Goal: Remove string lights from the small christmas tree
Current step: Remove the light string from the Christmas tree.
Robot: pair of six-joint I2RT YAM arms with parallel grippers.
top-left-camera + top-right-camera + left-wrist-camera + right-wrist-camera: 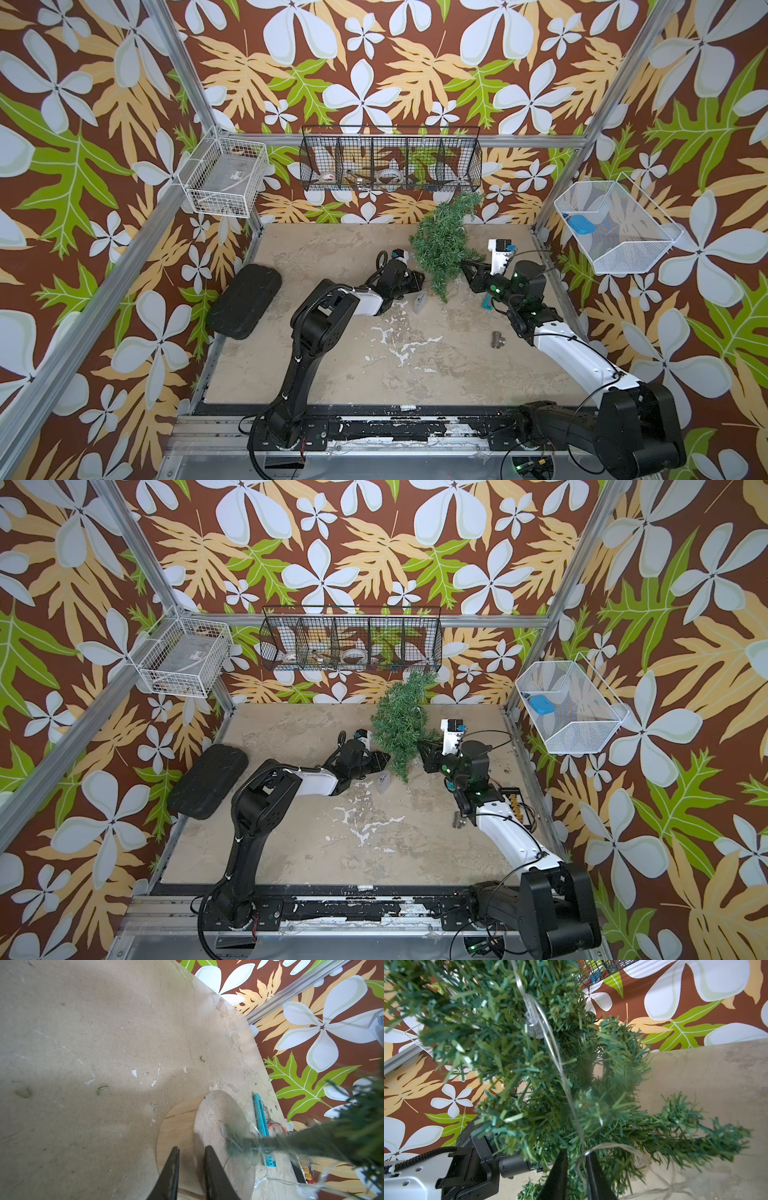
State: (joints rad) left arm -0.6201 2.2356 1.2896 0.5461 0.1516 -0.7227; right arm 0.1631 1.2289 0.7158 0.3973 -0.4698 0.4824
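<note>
My left pincer (191, 1148) is part open around the edge of the round tan wooden base (176, 1126) of the small green bristly christmas tree (442, 245). My right pincer (576, 1152), open a little, has the thin clear string lights (564, 1082) between its tips, among the branches. I should pinch, then pull slowly.

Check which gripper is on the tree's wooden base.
The left gripper: its jaws are part open around the edge of the round wooden base. The right gripper is among the branches, by the light wire.

I see a worn tan bench (457, 374) with white scraped patches near its middle. On it lie a black pad (245, 301) at the left edge, a clear battery box (420, 302), a grey pipe fitting (497, 339) and a teal strip (486, 306).
</note>
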